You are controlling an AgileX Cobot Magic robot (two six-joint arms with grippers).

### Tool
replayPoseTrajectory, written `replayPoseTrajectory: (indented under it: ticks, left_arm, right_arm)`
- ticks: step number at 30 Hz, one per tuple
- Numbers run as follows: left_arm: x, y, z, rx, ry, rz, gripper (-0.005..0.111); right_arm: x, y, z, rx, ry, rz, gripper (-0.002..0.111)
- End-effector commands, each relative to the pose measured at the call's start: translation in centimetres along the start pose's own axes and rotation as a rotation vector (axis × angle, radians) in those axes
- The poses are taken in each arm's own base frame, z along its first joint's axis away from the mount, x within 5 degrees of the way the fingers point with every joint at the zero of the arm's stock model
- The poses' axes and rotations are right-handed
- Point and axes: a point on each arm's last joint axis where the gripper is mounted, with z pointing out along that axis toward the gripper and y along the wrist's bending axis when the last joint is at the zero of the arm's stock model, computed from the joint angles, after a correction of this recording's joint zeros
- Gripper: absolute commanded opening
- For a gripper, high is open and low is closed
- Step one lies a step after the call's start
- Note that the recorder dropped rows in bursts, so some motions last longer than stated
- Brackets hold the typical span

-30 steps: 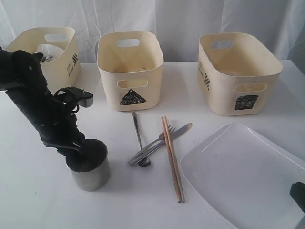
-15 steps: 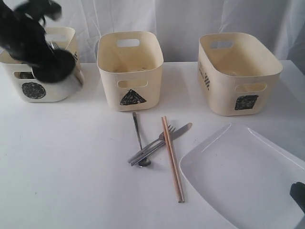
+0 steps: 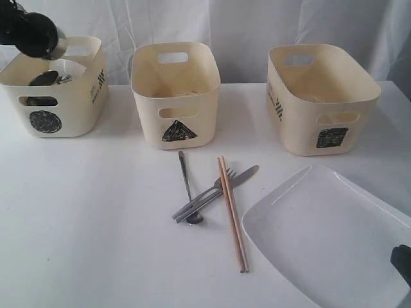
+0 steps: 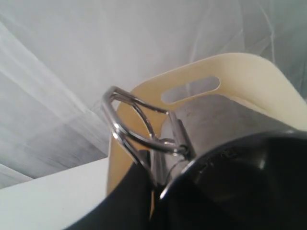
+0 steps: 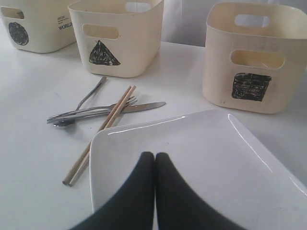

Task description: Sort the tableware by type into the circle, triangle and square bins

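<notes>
Steel mug (image 4: 225, 120) hangs tilted above the rim of the circle bin (image 3: 77, 96), clamped, I think by its wall, in the left gripper (image 3: 35, 33). Let go there, it could clip the rim and tumble outside. Right gripper (image 5: 154, 155), tips pressed together, hovers over the white plate (image 5: 201, 153).

White table (image 3: 96, 212) bears three bins (image 3: 192, 96), cutlery (image 3: 205, 197), chopsticks (image 3: 232, 215) and a plate (image 3: 321, 237).
</notes>
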Motion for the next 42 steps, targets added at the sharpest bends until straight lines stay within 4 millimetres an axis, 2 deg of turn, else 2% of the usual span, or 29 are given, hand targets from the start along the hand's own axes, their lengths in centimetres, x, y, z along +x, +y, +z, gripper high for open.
replayPoseTrajectory:
  ticks: [1,2,3,6,9,12,13,16,19,25,30,33,37,42]
  left_arm:
    - [0.8,-0.2,2.6,-0.004,-0.012,-0.035,0.008]
    - [0.9,-0.2,2.9,-0.002,-0.012,-0.043,0.013]
    - [0.9,-0.2,3.3,-0.002,-0.021,-0.066,0.024]
    - [0.8,-0.3,3.5,-0.007,-0.040,-0.106,0.045]
    - [-0.4,0.1,1.8,0.004,-0.012,-0.155,0.047]
    - [-2.3,0.8,-1.3,0.017,0.023,-0.181,0.047]
    - [-3.3,1.2,-3.2,0.021,0.038,-0.176,0.047]
    - [-4.1,1.5,-6.0,0.036,0.079,-0.171,0.047]
    - [-4.5,1.3,-9.2,0.086,0.110,-0.173,0.047]
    - [-4.4,0.8,-17.8,0.124,0.077,-0.155,0.047]
    - [-2.4,0.1,-25.5,0.109,0.001,-0.172,0.047]
    - [-0.4,-0.7,-30.4,0.102,-0.059,-0.186,0.047]
    - [4.6,-2.7,-35.1,0.116,-0.081,-0.209,0.047]
    - [10.9,-5.8,-40.5,0.176,-0.203,-0.313,0.047]
  right_arm:
    - [0.0,0.0,0.0,-0.002,-0.009,0.001,0.000]
    - [0.0,0.0,0.0,-0.002,-0.009,0.001,0.000]
    - [0.0,0.0,0.0,-0.002,-0.009,0.001,0.000]
    - [0.0,0.0,0.0,-0.002,-0.009,0.001,0.000]
    - [0.0,0.0,0.0,-0.002,-0.009,0.001,0.000]
    - [0.0,0.0,0.0,-0.002,-0.009,0.001,0.000]
    - [0.0,0.0,0.0,-0.002,-0.009,0.001,0.000]
    - [0.0,0.0,0.0,-0.002,-0.009,0.001,0.000]
    - [0.0,0.0,0.0,-0.002,-0.009,0.001,0.000]
    - [0.0,0.0,0.0,-0.002,-0.009,0.001,0.000]
    - [0.0,0.0,0.0,-0.002,-0.009,0.001,0.000]
    - [0.0,0.0,0.0,-0.002,-0.009,0.001,0.000]
    - [0.0,0.0,0.0,-0.002,-0.009,0.001,0.000]
    - [0.0,0.0,0.0,-0.002,-0.009,0.001,0.000]
